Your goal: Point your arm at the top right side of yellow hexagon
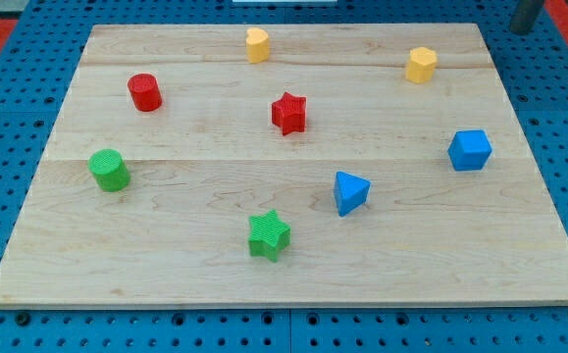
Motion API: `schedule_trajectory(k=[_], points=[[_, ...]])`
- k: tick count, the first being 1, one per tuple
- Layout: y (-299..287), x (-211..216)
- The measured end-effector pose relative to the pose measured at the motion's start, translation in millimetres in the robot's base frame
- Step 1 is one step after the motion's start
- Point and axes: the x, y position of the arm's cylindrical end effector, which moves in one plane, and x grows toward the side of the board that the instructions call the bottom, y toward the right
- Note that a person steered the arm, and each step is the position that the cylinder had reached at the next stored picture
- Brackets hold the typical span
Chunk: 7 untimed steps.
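Note:
The yellow hexagon (421,65) stands near the top right of the wooden board (284,265). My dark rod enters at the view's top right corner, and my tip (524,30) is over the blue pegboard just beyond the board's top right corner. It is up and to the right of the yellow hexagon, well apart from it and touching no block.
A second yellow block (256,44) is at top centre. A red cylinder (145,92), red star (288,113), green cylinder (110,170), green star (269,235), blue triangular block (350,192) and blue cube (470,150) are spread over the board.

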Motion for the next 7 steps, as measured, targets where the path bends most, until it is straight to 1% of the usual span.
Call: schedule_trajectory(k=[1, 2, 3, 6, 7], points=[[-12.1, 53.5], [-85.9, 61.2], [-129.8, 46.6], [-129.7, 46.9], [-145.3, 56.6]])
